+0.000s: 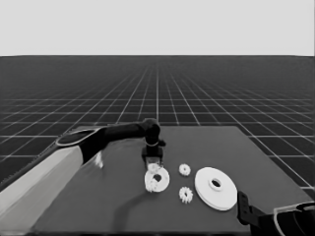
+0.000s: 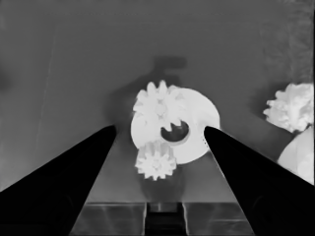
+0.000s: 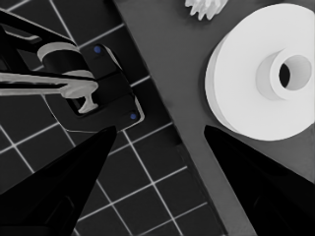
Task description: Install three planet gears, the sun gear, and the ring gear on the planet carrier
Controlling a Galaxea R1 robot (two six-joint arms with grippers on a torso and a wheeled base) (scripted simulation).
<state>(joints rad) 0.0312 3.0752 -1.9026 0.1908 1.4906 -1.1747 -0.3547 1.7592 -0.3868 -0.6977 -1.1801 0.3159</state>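
Your left pincer (image 2: 157, 135) hangs released over the smaller round part (image 2: 189, 125), which already carries two planet gears (image 2: 160, 105). The loose gears (image 1: 184, 169) on the tabletop (image 1: 221, 137) look light, rigid and small; take one across its toothed rim. The right pincer (image 3: 160, 135) waits released at the near right corner.

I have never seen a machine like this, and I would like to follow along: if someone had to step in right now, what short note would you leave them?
Left tool: open, empty, hovering just above the smaller white round part with a dark centre hole, mid-table.
Right tool: open, empty, parked at the table's near right corner.
Done: two small white toothed gears sit on the smaller round part.
Loose on the table: two more small gears, and the larger thick-rimmed white round part to their right.
Left: place both loose gears, then set the larger part on top.
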